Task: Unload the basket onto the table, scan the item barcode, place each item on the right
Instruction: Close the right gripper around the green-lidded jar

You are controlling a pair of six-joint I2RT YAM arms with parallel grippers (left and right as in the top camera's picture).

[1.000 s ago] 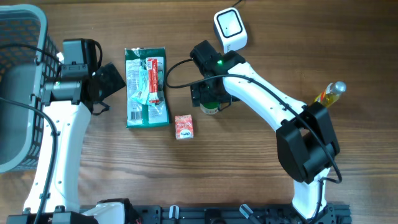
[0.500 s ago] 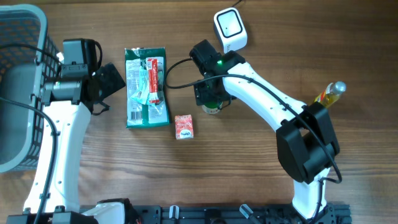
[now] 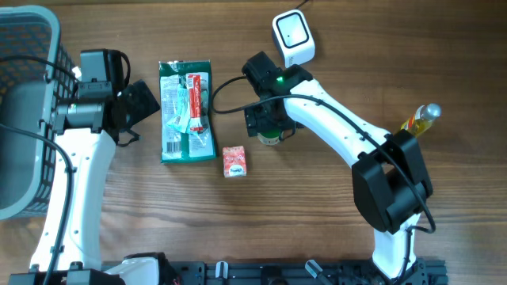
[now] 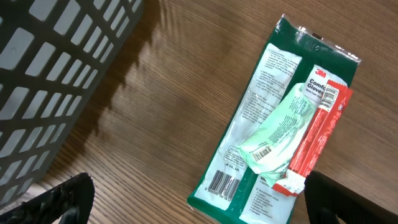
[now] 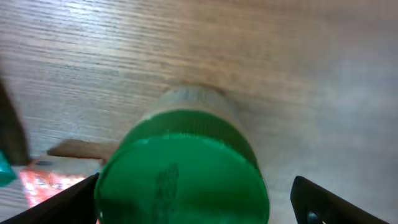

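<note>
On the wooden tabletop [image 3: 317,237] we take the green-lidded jar [image 5: 180,168] as the item. It stands upright near the scanner [image 3: 293,36], with the right fingers [image 5: 317,208] spread wide either side of its lid, not pinching. One may brush the rim, though that view is too close to tell. The lid nearly fills the span, so an off-centre close could tip the jar or shove it toward the red box [image 3: 234,161] nearby. We see no barcode, so it might meet the scanner wrong face on. Around it are the grey basket [image 4: 43,81] far left, the glove packet [image 3: 188,111] by the left fingers [image 4: 56,199], spread and empty, and a bottle [image 3: 420,119] well apart at right. No loose thing shows between jar and scanner.
</note>
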